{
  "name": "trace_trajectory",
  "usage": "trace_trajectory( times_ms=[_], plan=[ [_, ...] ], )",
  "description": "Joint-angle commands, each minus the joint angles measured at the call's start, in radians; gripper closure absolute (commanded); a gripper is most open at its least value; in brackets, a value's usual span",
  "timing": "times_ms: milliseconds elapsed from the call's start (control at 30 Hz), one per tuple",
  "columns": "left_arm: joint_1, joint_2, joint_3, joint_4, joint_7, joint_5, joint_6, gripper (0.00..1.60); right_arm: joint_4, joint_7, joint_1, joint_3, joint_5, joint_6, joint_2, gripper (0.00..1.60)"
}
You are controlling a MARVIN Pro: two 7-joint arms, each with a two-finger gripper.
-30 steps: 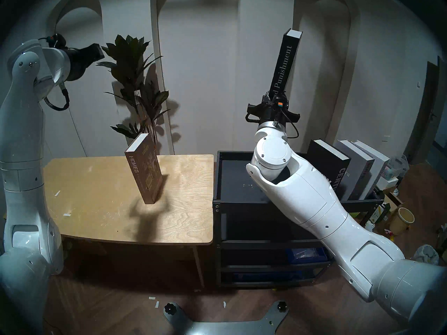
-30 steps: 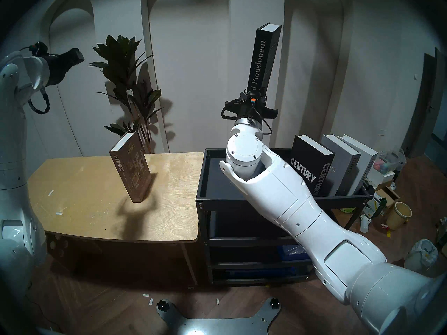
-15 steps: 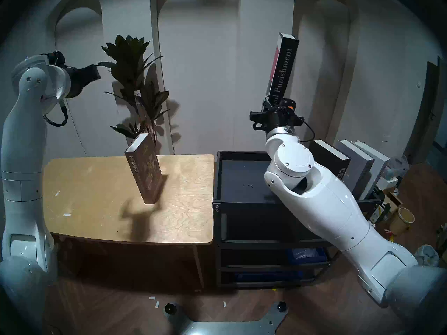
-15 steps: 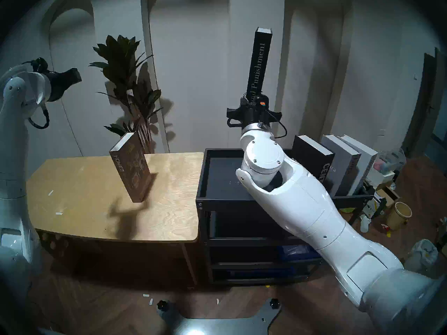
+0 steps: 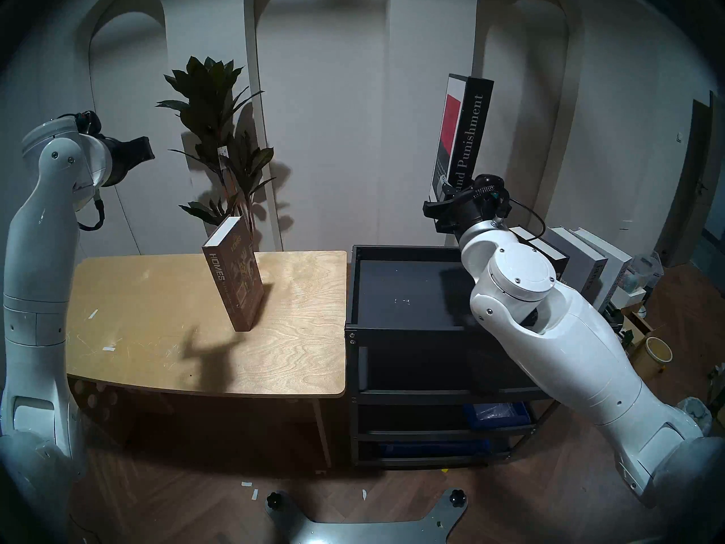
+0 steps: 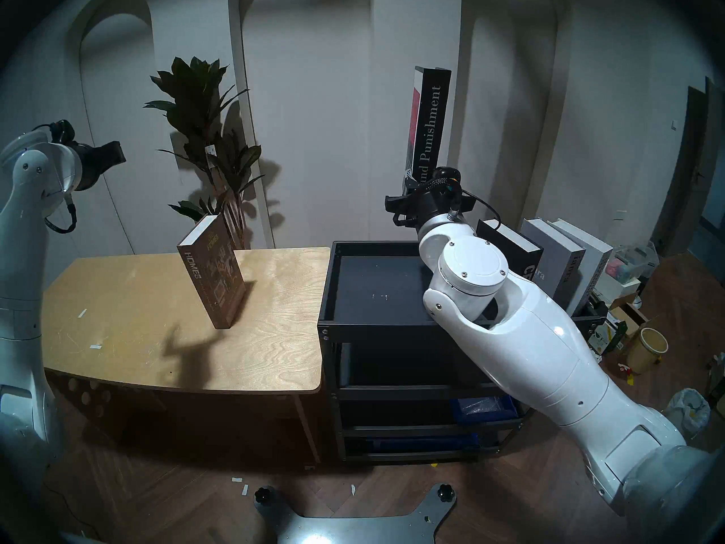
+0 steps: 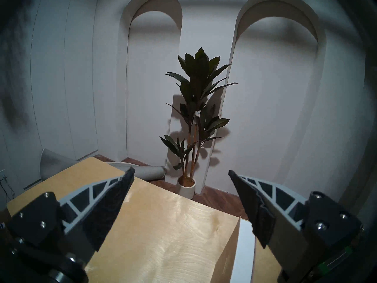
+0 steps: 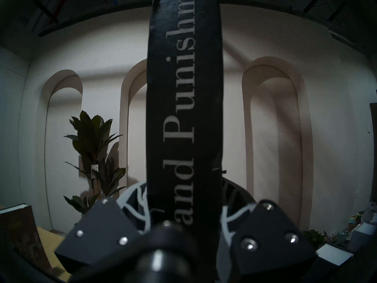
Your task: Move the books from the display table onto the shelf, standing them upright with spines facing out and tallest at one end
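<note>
My right gripper [image 5: 451, 192] [image 8: 183, 191] is shut on the bottom of the black "Crime and Punishment" book [image 5: 469, 131] [image 6: 429, 127] [image 8: 183, 113]. It holds the book upright in the air, spine toward me, above the back of the black shelf [image 5: 392, 280], just left of three books standing there: black "CENTURY" [image 6: 506, 241], a grey one [image 6: 557, 256] and a white one [image 6: 592, 256]. The brown "HOMES" book [image 5: 239, 280] [image 7: 243, 254] stands upright on the display table [image 5: 157, 327]. My left gripper [image 5: 147, 148] [image 7: 181, 174] hangs open and empty, high over the table's left side.
A tall potted plant [image 5: 219, 139] stands behind the table. Blue bins [image 5: 494, 413] sit on the shelf's lower tiers. A beige bucket [image 5: 655, 354] and clutter lie on the floor to the right of the shelf.
My right arm carried the black book to the right and lower, toward the standing books, turning it so its red and white cover shows. My left arm sank and drew back leftward.
</note>
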Motion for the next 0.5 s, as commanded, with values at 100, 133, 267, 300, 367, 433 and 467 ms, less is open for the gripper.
trace_trajectory(
  times_ms=[100,133,267,300,367,433,467],
  plan=[
    [0.059,0.035,-0.037,-0.012,0.010,0.047,-0.024,0.00,-0.090,0.081,-0.069,0.086,0.100,0.049,0.145,1.60],
    [0.066,0.036,-0.039,-0.015,0.011,0.051,-0.027,0.00,-0.090,0.085,-0.078,0.096,0.108,0.054,0.155,1.60],
    [0.098,0.040,-0.046,-0.026,0.014,0.069,-0.041,0.00,-0.094,0.114,-0.117,0.136,0.140,0.076,0.203,1.60],
    [0.106,0.041,-0.048,-0.030,0.014,0.074,-0.046,0.00,-0.097,0.123,-0.127,0.147,0.149,0.081,0.217,1.60],
    [0.123,0.043,-0.052,-0.038,0.016,0.086,-0.058,0.00,-0.101,0.143,-0.150,0.170,0.163,0.091,0.245,1.60],
    [0.137,0.043,-0.053,-0.044,0.016,0.095,-0.068,0.00,-0.108,0.167,-0.167,0.185,0.181,0.102,0.261,1.60],
    [0.146,0.044,-0.054,-0.049,0.015,0.102,-0.076,0.00,-0.118,0.184,-0.179,0.191,0.200,0.106,0.285,1.60]
  ],
)
